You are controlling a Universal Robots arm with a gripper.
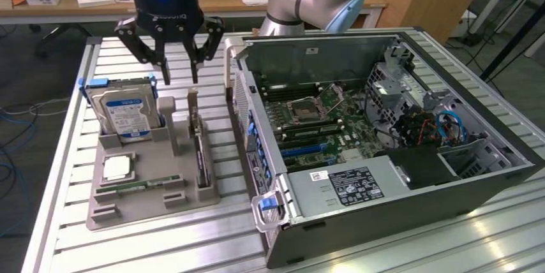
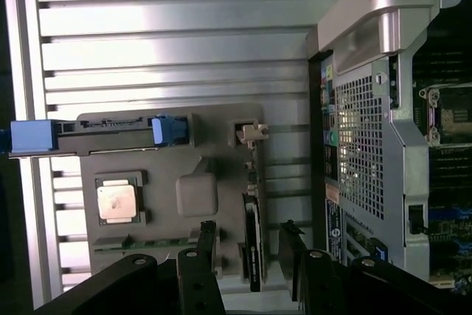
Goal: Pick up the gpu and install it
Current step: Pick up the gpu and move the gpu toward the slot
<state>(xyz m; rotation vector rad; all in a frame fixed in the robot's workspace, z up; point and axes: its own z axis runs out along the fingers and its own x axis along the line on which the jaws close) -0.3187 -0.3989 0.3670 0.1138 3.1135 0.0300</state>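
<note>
The gpu (image 1: 199, 152) stands on edge in a slot of the grey holder tray (image 1: 145, 212), a thin dark board with its pale metal bracket (image 1: 193, 104) at the far end. My gripper (image 1: 179, 72) hangs open just above that bracket end, holding nothing. In the wrist view the gpu (image 2: 255, 230) is a narrow dark strip running between the two black fingers (image 2: 207, 235), apart from both, with the bracket (image 2: 251, 132) beyond them. The open computer case (image 1: 383, 126) lies to the exterior view's right, motherboard (image 1: 320, 123) exposed.
In the same tray stand a silver hard drive with a blue-white label (image 1: 126, 117), a CPU (image 1: 117, 168) and a slim green RAM stick (image 1: 140, 185). The case's side wall (image 2: 365, 145) sits close beside the tray. Ribbed metal table (image 1: 68, 126) underneath; desks behind.
</note>
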